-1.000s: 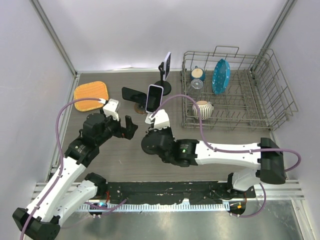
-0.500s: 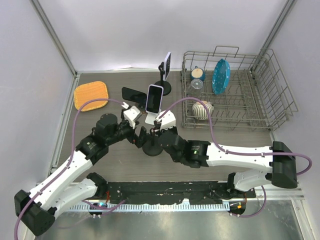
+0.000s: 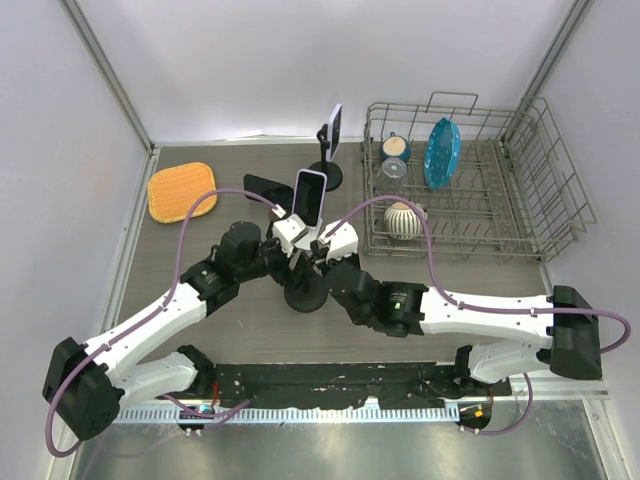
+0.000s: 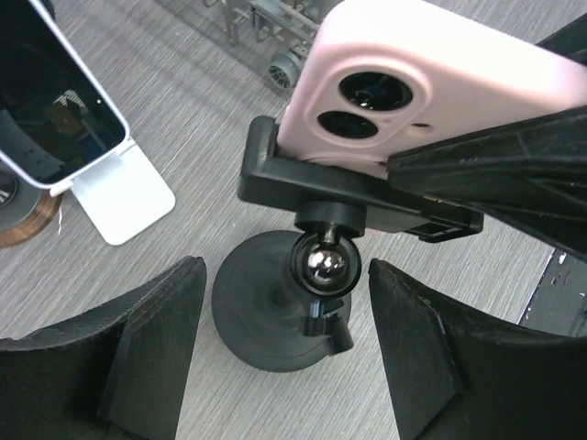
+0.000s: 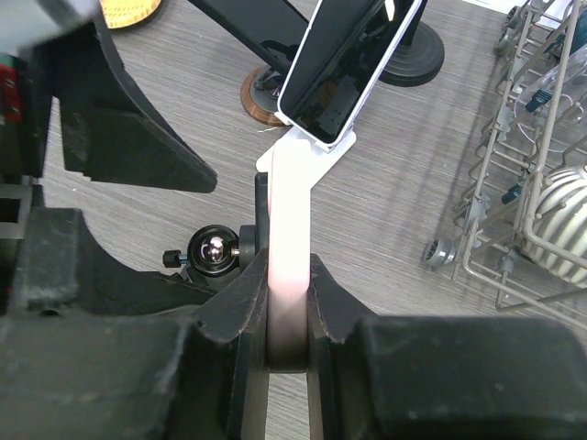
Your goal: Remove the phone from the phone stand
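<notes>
The left gripper (image 4: 286, 298) has just come in and stands open around the stand (image 4: 257, 321), while the right gripper (image 5: 286, 307) is clamped on the phone (image 4: 385, 82), which still sits in the stand's holder, so pulling apart seems next

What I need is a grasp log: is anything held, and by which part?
Right gripper pinches the pink phone across its flat faces; left gripper open, holding nothing.

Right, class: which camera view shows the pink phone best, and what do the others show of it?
Left wrist: the pink phone shows its back and both lenses, seated in the black stand. Right wrist shows only its edge, clamped by the right gripper. Top external: arms hide it.
</notes>
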